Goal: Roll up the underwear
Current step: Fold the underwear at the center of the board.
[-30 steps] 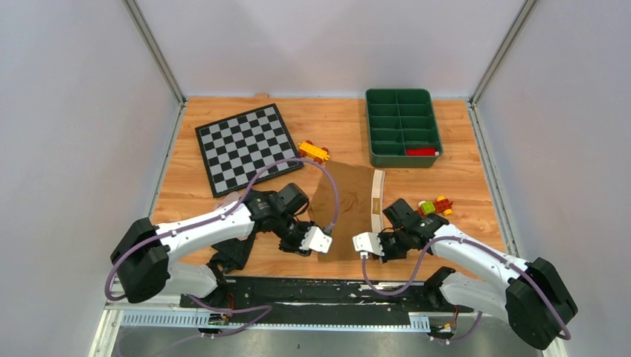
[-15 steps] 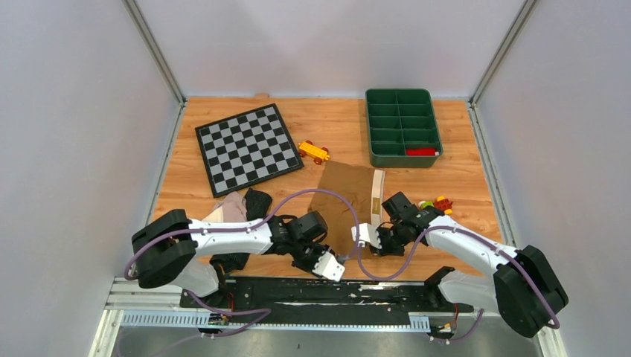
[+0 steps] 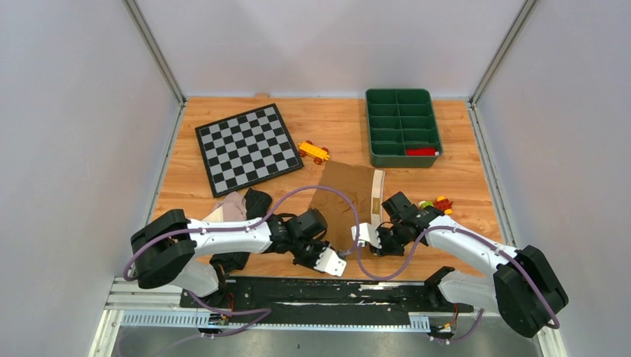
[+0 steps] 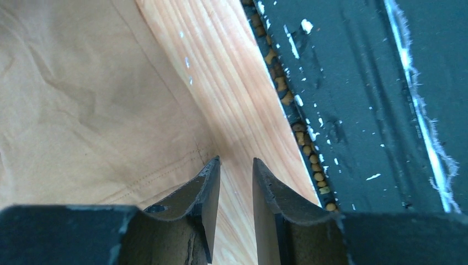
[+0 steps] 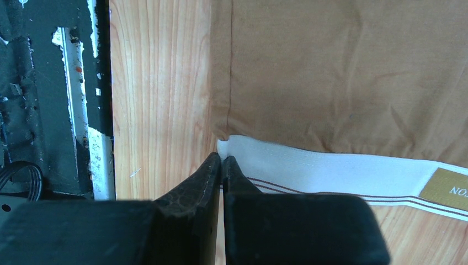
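Cloth lies under both my hands: the tan-brown underwear point(image 3: 344, 202) is spread flat on the wooden table point(image 3: 465, 175), in the middle towards the near edge, with its cream waistband point(image 3: 377, 195) running down its right side.

My right gripper point(image 5: 222, 159) is closed tight, finger against finger, with the tips touching the near end of the waistband. I cannot tell whether any cloth is caught between them.

My left gripper point(image 4: 236, 165) is at the garment's near left corner. Its jaws stand a narrow slit apart, and only bare wood shows in the gap. One fingertip sits over the stitched hem and the other over the wood, with nothing held. Just beyond it runs the black base plate point(image 4: 359, 110) that edges the table.

My left arm's purple cable point(image 3: 327, 192) loops over the tan cloth. The same arm lies across part of the black garment point(image 3: 258, 202), which is bunched to the left and touches the pink-beige garment point(image 3: 232, 206).

Farther back on the left is the checkerboard mat point(image 3: 249, 147), with an orange toy car point(image 3: 313, 152) between it and the tan cloth. A green tray point(image 3: 400, 161) stands at the back right with a red piece point(image 3: 420, 151) in a near compartment. A few toy bricks point(image 3: 439, 204) lie just beside my right forearm, right of the waistband.
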Tool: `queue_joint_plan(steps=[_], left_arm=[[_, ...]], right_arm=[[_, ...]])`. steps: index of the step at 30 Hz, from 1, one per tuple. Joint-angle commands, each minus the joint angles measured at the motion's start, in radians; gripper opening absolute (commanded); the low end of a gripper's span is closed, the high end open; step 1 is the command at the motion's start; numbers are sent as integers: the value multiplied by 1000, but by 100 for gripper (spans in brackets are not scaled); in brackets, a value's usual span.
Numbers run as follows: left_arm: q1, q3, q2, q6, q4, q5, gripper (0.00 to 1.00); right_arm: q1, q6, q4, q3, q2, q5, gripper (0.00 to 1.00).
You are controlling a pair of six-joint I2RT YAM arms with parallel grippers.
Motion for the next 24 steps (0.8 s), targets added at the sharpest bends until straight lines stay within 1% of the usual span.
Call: queue_joint_plan(steps=[1,6,9,11,19,24], left_arm=[[-2,60,-30,-18,-41,104,35],[-3,61,-23,-43,-2,80,36],[-3,40,-9,-61,53,13,40],[-3,30,3,-39,59,-2,42],[-5,18,17,-43,70,-5,41],[-23,26,35,-30,70,-38,40]], right_arm=[[-2,11,1,3,7,-26,3],[-3,13,2,3,5,-26,3],[-3,13,3,1,5,-26,3],[-4,13,4,2,4,-25,3],[-3,13,4,2,2,-24,3],[-4,14,5,2,6,-25,3]])
